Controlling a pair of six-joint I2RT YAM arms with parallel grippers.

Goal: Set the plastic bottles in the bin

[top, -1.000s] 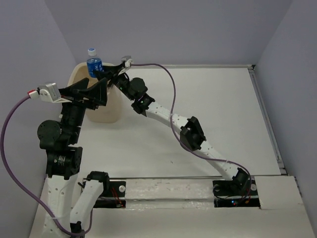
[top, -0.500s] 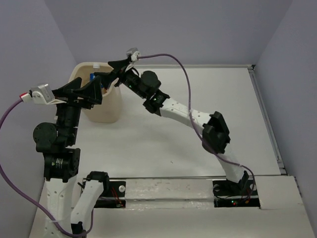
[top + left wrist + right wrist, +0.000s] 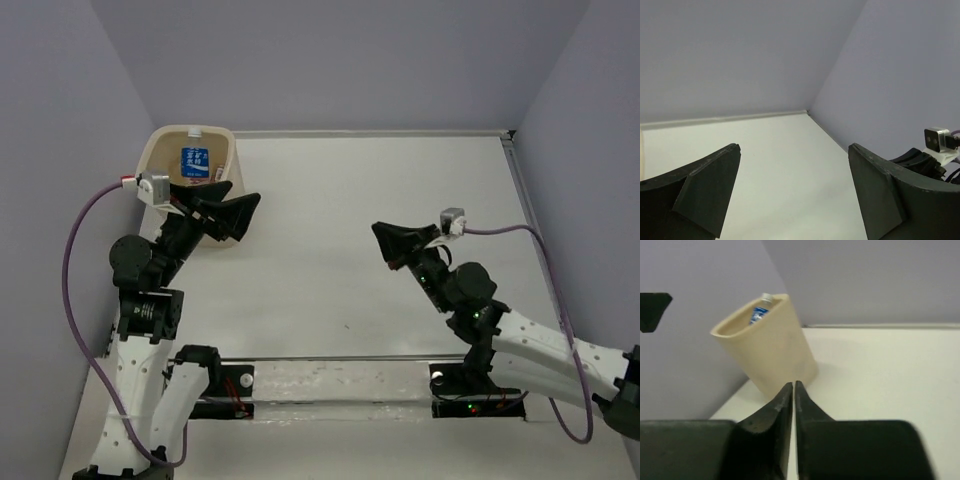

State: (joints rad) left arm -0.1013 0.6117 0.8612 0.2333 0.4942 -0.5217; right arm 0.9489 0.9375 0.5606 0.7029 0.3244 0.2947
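1. Your bin (image 3: 228, 150) stands upright in the far left corner of the desk (image 3: 400, 190), close against the left wall (image 3: 60, 120)
2. One bottle (image 3: 193, 160) with a blue label lies inside the bin, with its pale cap toward the far rim; you cannot make out what else is in there from above
3. Your right wrist view shows the same bottle (image 3: 760, 312), its cap and label poking just above the rim at the far side of the bin (image 3: 775, 350)
4. Your left tool (image 3: 232, 215) hangs just beside the bin's near right side, overlapping its wall in the top view
5. The left wrist view shows that tool (image 3: 794, 165) spread wide, with only bare desk and wall between the two fingers (image 3: 705, 185)
6. Your right tool (image 3: 392, 240) is over the middle of the desk, well apart from the bin and pointing toward it
7. In the right wrist view that tool (image 3: 793, 390) is pressed together, the two tips meeting along a thin line with nothing pinched between them
8. The right arm's wrist camera (image 3: 937, 140) shows at the right edge of your left wrist view
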